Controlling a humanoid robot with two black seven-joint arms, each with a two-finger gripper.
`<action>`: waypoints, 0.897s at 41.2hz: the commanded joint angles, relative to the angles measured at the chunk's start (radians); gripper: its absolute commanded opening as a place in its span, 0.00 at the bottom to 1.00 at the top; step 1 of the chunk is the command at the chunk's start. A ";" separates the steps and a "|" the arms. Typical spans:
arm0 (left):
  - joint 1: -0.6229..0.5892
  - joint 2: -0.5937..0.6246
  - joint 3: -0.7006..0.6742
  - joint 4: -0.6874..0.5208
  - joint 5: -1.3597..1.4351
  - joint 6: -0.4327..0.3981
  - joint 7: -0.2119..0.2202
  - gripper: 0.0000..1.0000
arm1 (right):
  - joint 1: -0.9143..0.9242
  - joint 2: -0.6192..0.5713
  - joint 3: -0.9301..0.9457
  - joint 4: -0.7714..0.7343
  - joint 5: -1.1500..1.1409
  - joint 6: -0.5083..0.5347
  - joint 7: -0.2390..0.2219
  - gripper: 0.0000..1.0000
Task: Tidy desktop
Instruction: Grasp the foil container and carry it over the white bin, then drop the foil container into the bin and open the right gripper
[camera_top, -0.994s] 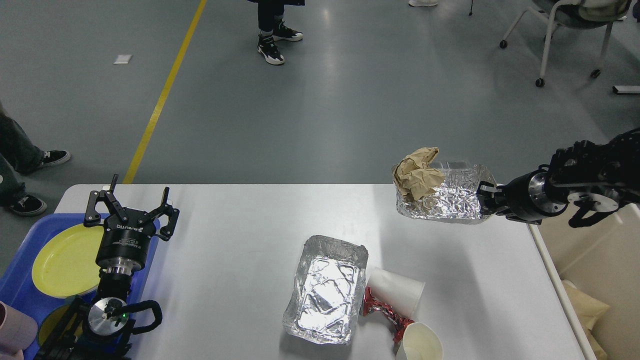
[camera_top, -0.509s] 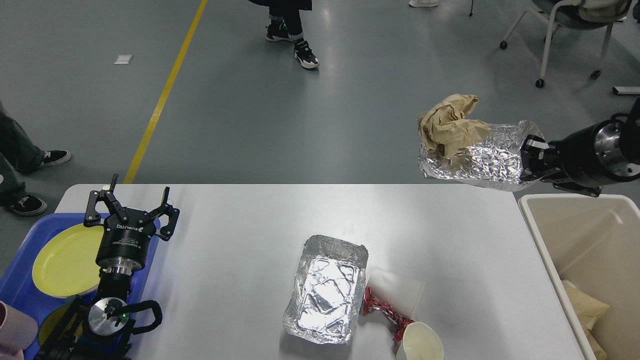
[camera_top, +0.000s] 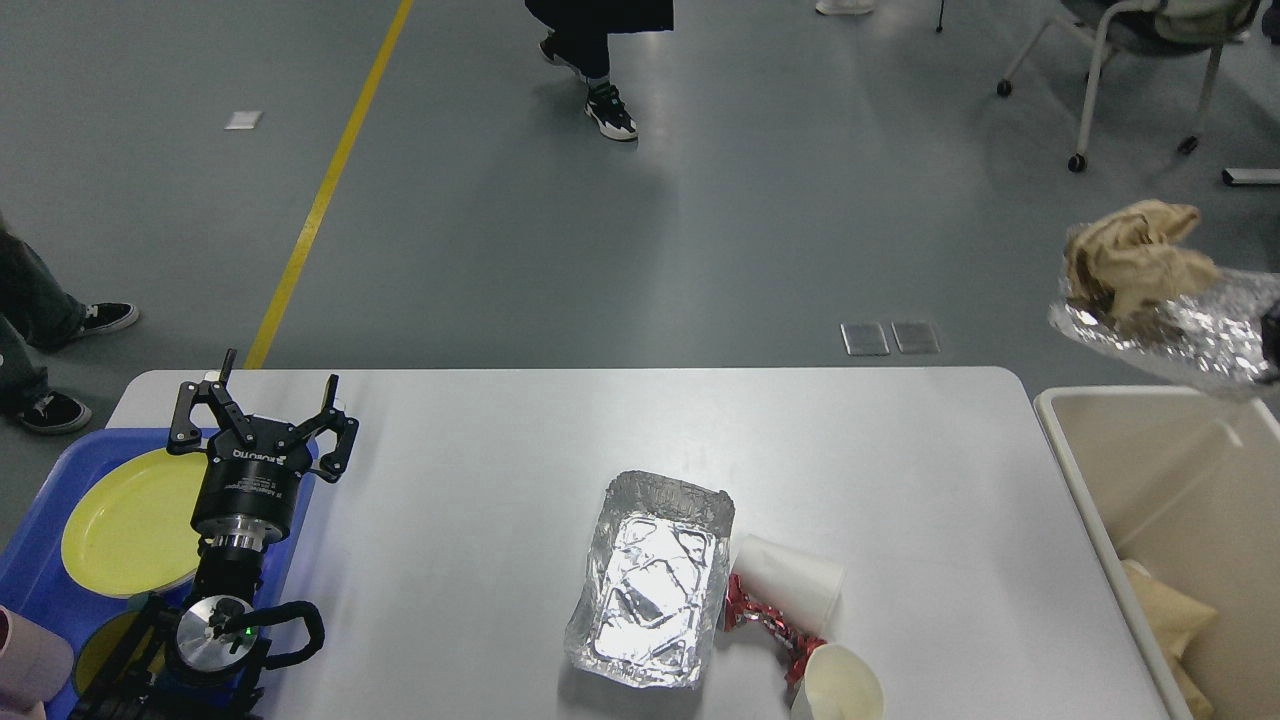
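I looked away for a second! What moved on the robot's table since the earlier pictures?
The right claw carried the foil tray with the crumpled brown paper off the desktop, up and rightward; it now hangs above the beige bin, and the claw itself is nearly out of view. The left claw stayed open beside the blue tray. The other foil tray, cups and red wrapper stayed put.

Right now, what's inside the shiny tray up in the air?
Crumpled brown paper sits in the foil tray, sticking up over its rim. Anything beneath the paper is hidden.
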 joint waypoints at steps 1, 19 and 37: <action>0.000 0.000 0.000 0.000 0.000 -0.001 0.000 0.96 | -0.205 -0.063 0.084 -0.198 0.001 0.004 0.001 0.00; -0.001 0.000 0.000 0.000 0.000 0.001 0.000 0.96 | -1.078 -0.046 0.760 -0.785 0.010 -0.036 -0.002 0.00; -0.001 0.000 0.000 0.000 0.000 0.001 0.000 0.96 | -1.468 0.264 0.879 -1.151 -0.004 -0.217 -0.049 0.00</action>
